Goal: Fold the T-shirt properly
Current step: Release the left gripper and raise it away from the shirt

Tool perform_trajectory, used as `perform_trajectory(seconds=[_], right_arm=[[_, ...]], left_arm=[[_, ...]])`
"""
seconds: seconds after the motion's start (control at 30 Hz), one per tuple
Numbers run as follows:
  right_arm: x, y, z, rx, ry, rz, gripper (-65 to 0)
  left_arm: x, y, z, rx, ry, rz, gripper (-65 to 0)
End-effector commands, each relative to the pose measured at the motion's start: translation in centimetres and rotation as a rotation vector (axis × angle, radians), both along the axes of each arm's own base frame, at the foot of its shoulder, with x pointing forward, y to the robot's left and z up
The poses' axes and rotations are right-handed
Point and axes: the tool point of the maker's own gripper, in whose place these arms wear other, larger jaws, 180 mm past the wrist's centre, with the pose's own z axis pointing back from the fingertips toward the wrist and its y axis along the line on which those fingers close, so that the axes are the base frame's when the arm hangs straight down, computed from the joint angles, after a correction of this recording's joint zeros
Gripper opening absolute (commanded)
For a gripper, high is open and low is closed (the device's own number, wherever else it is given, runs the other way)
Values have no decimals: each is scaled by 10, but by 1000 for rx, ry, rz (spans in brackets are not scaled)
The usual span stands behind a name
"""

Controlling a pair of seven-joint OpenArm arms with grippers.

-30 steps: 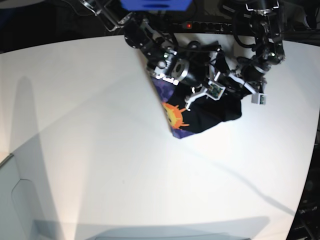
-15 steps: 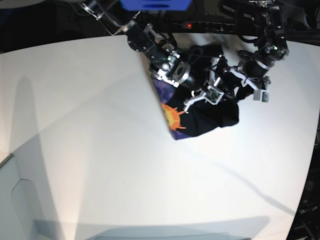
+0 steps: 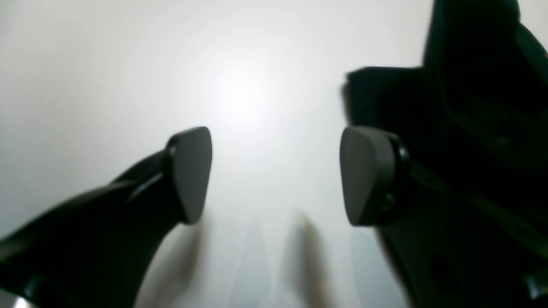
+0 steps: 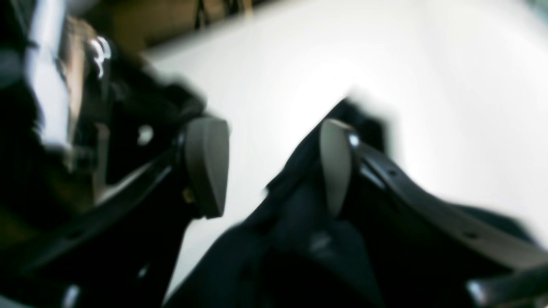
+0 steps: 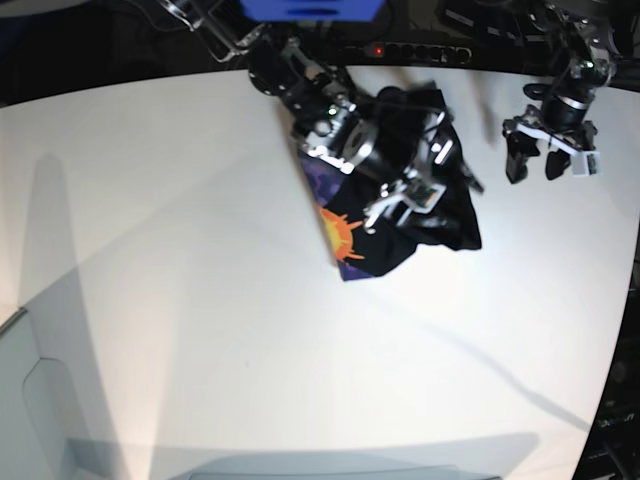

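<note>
The black T-shirt [image 5: 440, 215] lies bunched at the back middle of the white table [image 5: 200, 300], with its orange sun print [image 5: 340, 232] facing up at its left edge. My right gripper [image 5: 395, 208] hovers over the shirt's middle. In the right wrist view it [image 4: 272, 167] is open, with black cloth [image 4: 295, 231] just below and beside the right pad [image 4: 336, 164]. My left gripper [image 5: 533, 168] is off the shirt to its right. In the left wrist view it [image 3: 274, 175] is open and empty over bare table, with dark cloth [image 3: 385, 94] at the right.
A power strip with a red light [image 5: 377, 50] runs along the table's back edge. A blue object [image 5: 310, 8] hangs above it. A pale grey surface [image 5: 30, 400] sits at the lower left corner.
My left gripper has pulled away from the shirt, to the right and back, and is empty. My right gripper has shifted slightly over the shirt. The bunched cloth has settled a little.
</note>
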Motion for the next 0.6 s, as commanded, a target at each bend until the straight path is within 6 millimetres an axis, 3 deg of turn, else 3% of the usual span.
perform_trajectory(seconds=[0.0, 0.13, 0.3, 0.4, 0.57], right_arm=[[5, -2, 27, 87, -36, -31, -294], [21, -41, 38, 128, -37, -164, -292], [12, -82, 27, 75, -42, -221, -292], [-1, -93, 14, 34, -26, -212, -292], [-14, -90, -20, -13, 59, -193, -291]], left_arm=[[3, 5, 14, 12, -47, 2, -197], [-1, 21, 19, 34, -57, 43, -196], [-3, 27, 22, 44, -62, 59, -196], [-2, 30, 25, 48, -69, 67, -196], [-2, 32, 26, 51, -71, 71, -196]])
